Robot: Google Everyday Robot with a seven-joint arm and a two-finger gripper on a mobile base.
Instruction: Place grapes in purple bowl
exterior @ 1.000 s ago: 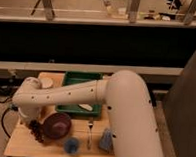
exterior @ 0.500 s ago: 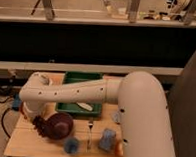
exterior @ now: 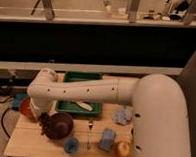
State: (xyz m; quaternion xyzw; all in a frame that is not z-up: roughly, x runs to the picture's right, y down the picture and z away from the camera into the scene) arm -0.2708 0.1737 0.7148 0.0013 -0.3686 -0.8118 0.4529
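A white robot arm (exterior: pixel 115 91) reaches from the right across a light wooden table (exterior: pixel 32 139), its bulky shell hiding much of the tabletop. The green tray (exterior: pixel 72 105) sits at the back of the table and serves as the landmark here; a pale utensil (exterior: pixel 84 105) lies inside it near its front edge. In front of the tray and slightly to its left stands the purple bowl (exterior: pixel 61 126), the largest dish on the table. The gripper (exterior: pixel 43 119) hangs at the bowl's left rim with its jaws clenched on the grapes (exterior: pixel 46 123), a dark reddish bunch held at the rim, partly over the bowl; whether the bunch touches the bowl cannot be told. To the left of the tray, partly behind the arm's wrist, an orange-red bowl (exterior: pixel 24 107) shows. To the right of the tray rests a crumpled bluish cloth (exterior: pixel 122 114). Nearer the front edge, well ahead of the tray, are a blue sponge-like block (exterior: pixel 107 139), a small light-blue cup (exterior: pixel 71 144), an orange fruit (exterior: pixel 122 149) and a fork (exterior: pixel 89 132) lying between cup and block.
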